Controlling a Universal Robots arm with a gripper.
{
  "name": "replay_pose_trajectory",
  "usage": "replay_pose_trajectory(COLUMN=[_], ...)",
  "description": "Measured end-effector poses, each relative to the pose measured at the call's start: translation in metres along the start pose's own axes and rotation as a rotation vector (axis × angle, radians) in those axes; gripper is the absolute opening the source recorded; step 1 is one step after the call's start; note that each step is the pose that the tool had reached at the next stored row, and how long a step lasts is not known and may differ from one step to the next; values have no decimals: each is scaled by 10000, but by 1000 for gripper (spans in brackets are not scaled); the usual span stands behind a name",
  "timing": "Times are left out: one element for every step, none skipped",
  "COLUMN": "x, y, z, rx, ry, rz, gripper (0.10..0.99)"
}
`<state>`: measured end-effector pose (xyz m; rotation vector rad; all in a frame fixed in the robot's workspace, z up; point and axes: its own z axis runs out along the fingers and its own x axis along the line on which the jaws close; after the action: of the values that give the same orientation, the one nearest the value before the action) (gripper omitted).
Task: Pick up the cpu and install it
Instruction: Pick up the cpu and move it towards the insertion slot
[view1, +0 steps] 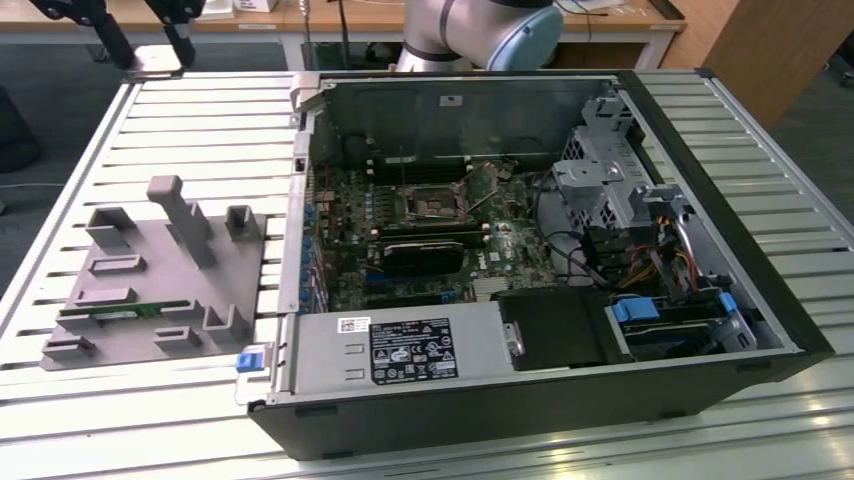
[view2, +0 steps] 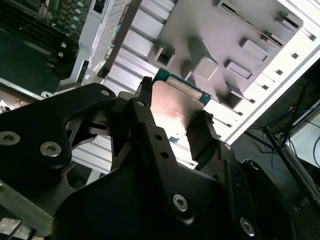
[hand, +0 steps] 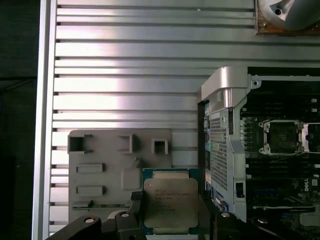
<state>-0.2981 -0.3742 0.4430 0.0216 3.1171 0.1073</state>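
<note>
Clamping the cpu (hand: 170, 200) by two edges, the gripper (hand: 171, 206) risked letting it tilt and jam crookedly in the socket (hand: 280, 135).

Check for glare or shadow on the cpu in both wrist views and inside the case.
First wrist view: the cpu, held in the gripper, is evenly lit; the table slats show bright glare bands. Second wrist view: the cpu's metal top carries a warm sheen, the table behind washes out. Exterior view: the computer case interior is dim but legible.
</note>
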Motion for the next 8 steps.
replay_pose_trajectory(x=[-26, -54, -80, -105, -130, -154, -176, -197], y=[2, 5, 6, 6, 7, 7, 7, 8], z=[1, 2, 2, 3, 4, 5, 6, 6], rx=[-1, -1, 0, -1, -1, -1, -1, 0], ry=[-1, -1, -1, 0, 0, -1, -1, 0], rz=[-1, -1, -1, -1, -1, -2, -1, -1], gripper=[529, 529, 529, 529, 529, 529, 529, 529])
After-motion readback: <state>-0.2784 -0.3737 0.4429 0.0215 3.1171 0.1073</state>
